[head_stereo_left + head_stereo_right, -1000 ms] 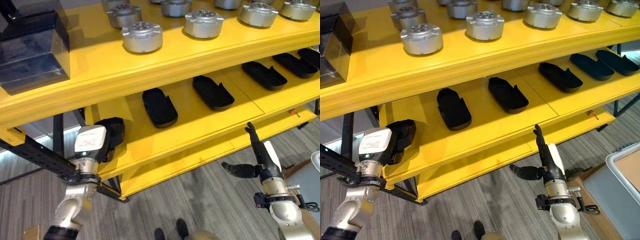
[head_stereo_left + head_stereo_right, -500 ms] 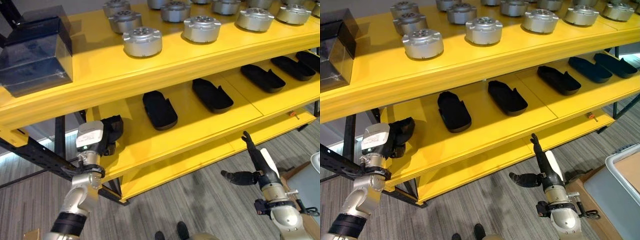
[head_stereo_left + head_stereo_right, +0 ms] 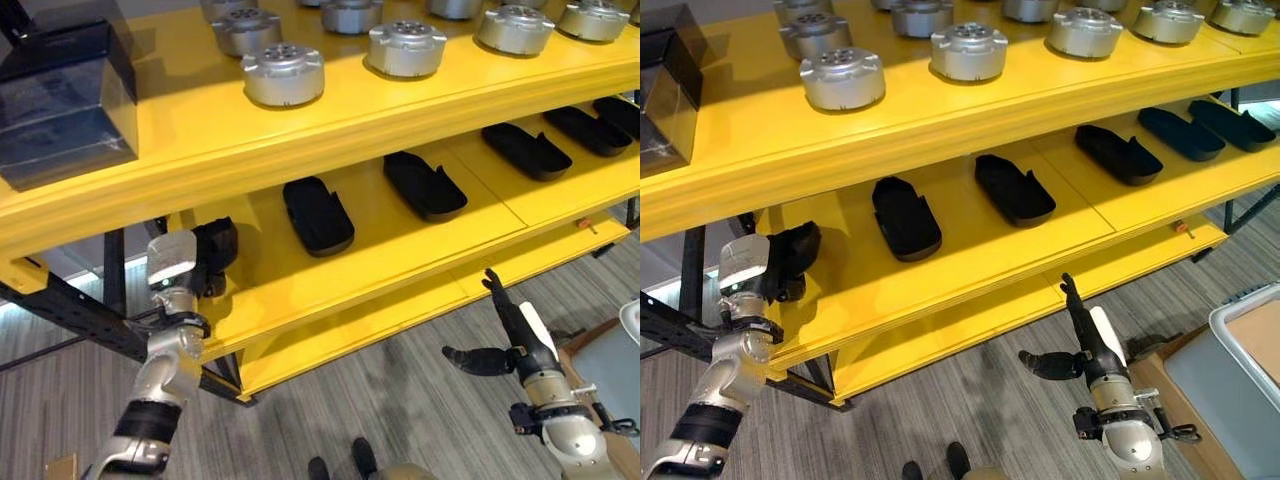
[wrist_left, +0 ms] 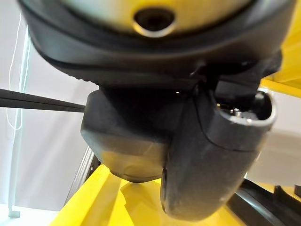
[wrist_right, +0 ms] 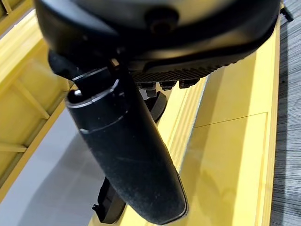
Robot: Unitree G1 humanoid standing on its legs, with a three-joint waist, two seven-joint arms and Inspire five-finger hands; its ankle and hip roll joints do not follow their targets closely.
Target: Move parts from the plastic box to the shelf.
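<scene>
- Yellow shelf (image 3: 330, 130) is seen spanning the scene in tiers, with grey floor (image 3: 400, 400) below it.
- Dark box (image 3: 60, 90) is placed at the left end of the top tier.
- Round silver metal parts (image 3: 284, 73) are lined up in rows along the top tier, right of the dark box.
- Black tray-like parts (image 3: 318, 214) are laid in a row on the middle tier, spaced apart.
- Left hand (image 3: 185, 262) is held at the left end of the middle tier, wrapped round a black part (image 3: 215, 252) that sits at the shelf's left edge; the part's dark bulk (image 4: 136, 141) is seen beyond the thumb in the left wrist view.
- Right hand (image 3: 1087, 335) is held low in front of the bottom tier, above the floor; fingers are straight, thumb is spread out, nothing is held.
- Corner of a pale bin (image 3: 1252, 350) is seen at the right, by the right arm.
</scene>
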